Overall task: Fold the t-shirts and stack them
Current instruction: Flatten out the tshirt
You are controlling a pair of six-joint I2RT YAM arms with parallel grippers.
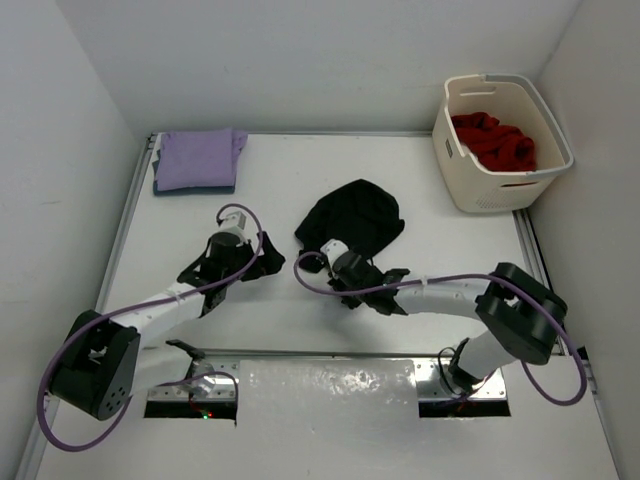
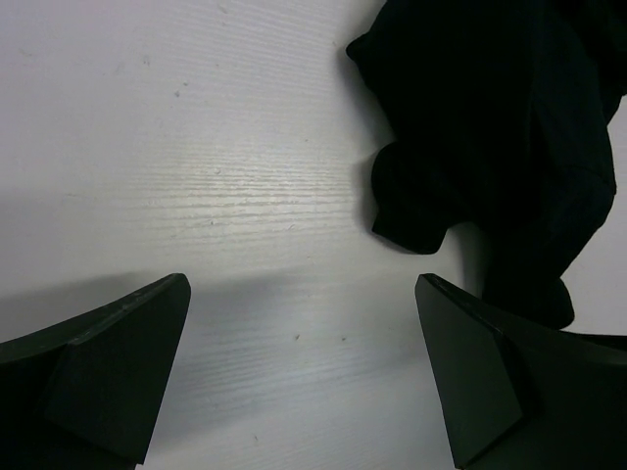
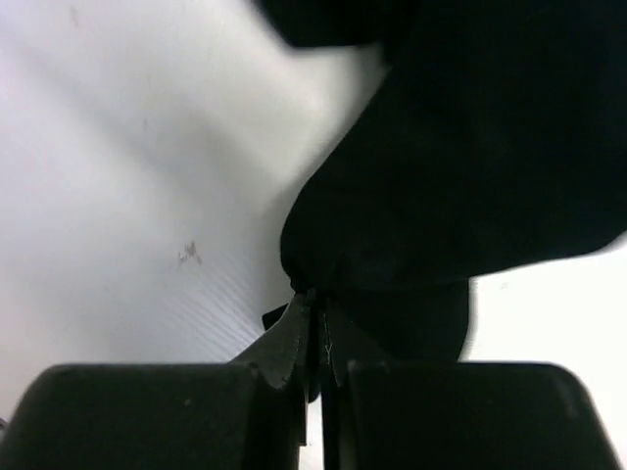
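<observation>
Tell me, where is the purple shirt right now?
In the top view, the purple shirt lies folded at the table's far left corner, well left of the black shirt.

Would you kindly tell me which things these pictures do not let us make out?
Top view: the red t-shirt is partly hidden by the basket wall.
Top view: the teal-blue t-shirt shows only an edge under the lavender t-shirt.
Right wrist view: the black t-shirt is blurred and cut off by the frame above the right tool.
</observation>
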